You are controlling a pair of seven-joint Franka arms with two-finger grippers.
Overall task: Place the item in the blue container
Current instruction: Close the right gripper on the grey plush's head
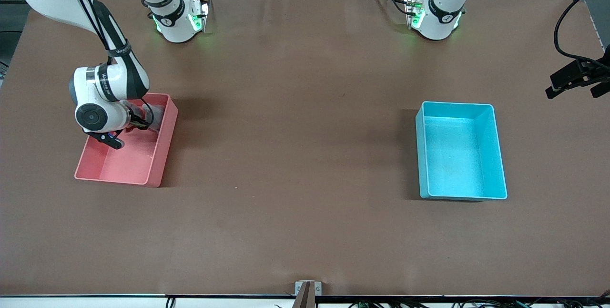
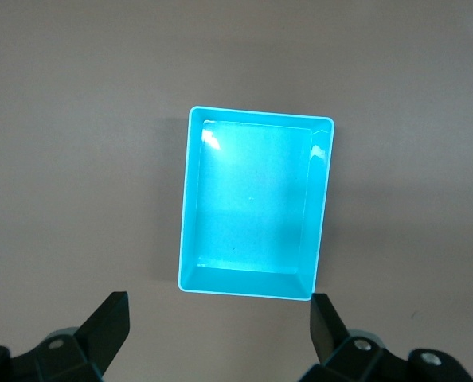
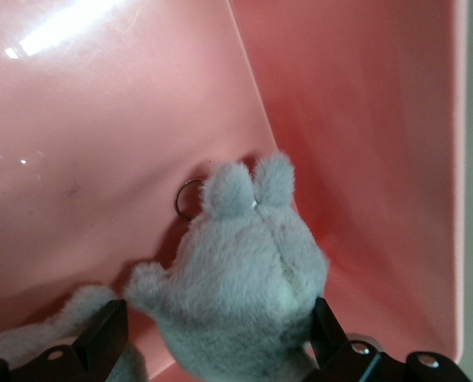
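Grey plush is what you are after: the toy (image 3: 244, 270) lies in the pink bin (image 1: 162, 155), at the right arm's end of the table, and the right gripper (image 3: 216, 342) is down inside that bin with it. In the right wrist view your fingers stand wide, one on each side of the toy's body, with the fur sitting between them but not yet pinched. A small metal ring (image 3: 187, 199) shows by its ears, against the bin floor.

The relation that matters is this: the toy is straight ahead of the right gripper, between the fingers, with its ears pointing away from the wrist. You are gripping across its width, not along its length. My judgement is that closing where you are should catch the body, though the bin wall is close on one side.

The blue bin (image 1: 498, 155) sits well apart, at the left arm's end of the table, and it looks empty. The left gripper (image 2: 220, 326) waits above it, fingers wide and holding nothing, looking straight down into it. So the right arm is the nearer one to the toy, and the carry runs the length of the table.
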